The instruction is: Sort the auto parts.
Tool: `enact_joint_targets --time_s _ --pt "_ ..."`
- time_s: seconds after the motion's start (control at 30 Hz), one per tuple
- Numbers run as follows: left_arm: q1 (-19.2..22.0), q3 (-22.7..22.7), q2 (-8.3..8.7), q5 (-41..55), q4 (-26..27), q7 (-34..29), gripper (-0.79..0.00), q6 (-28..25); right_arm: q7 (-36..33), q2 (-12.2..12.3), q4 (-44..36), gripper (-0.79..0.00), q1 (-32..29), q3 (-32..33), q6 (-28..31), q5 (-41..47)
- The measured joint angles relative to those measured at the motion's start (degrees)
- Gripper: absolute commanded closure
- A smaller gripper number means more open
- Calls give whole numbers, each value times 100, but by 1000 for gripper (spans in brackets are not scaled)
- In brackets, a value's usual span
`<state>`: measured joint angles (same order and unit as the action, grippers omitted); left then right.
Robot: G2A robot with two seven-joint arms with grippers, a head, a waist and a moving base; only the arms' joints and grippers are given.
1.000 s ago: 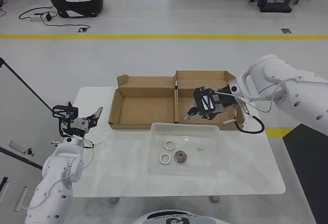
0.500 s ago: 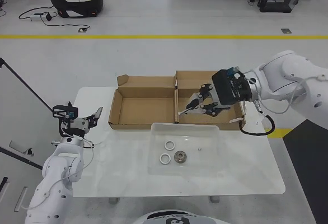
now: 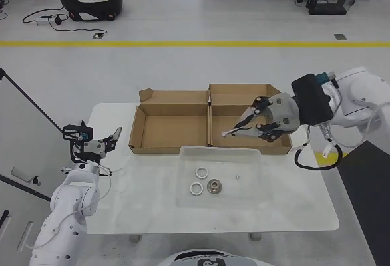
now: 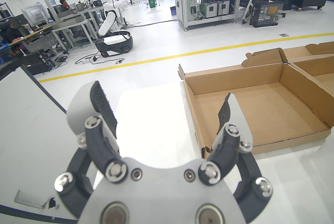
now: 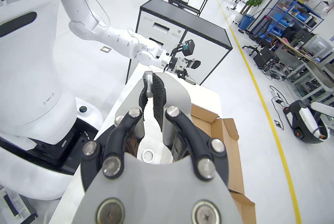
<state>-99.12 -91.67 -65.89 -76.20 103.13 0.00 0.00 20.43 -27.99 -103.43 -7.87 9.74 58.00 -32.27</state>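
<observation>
- White desk [image 3: 295,199] with rounded corners.
- Two open brown cardboard boxes side by side along the far edge: left box [image 3: 170,131] and right box [image 3: 231,100].
- Clear tray [image 3: 248,193] mid-desk, up against the boxes' front walls.
- Right gripper [image 5: 151,86] above the right box's front-left corner, pinched onto a bolt.
- Left gripper [image 4: 163,90] at the desk's left edge, spread wide, holding nothing.
- Round metal part [image 3: 214,185] and two white rings [image 3: 200,172] close together in the tray.
- Bolt [image 5: 148,84]: silver, hex head, threaded shank, clamped between ribbed black pads, head poking past the fingertips.
</observation>
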Motion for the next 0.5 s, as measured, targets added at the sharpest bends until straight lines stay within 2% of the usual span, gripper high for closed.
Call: enact_joint_targets --time_s 0.5 --pt "0 0 0 0 0 0 -785 0 2152 134 -391 0 -32 0 0 -431"
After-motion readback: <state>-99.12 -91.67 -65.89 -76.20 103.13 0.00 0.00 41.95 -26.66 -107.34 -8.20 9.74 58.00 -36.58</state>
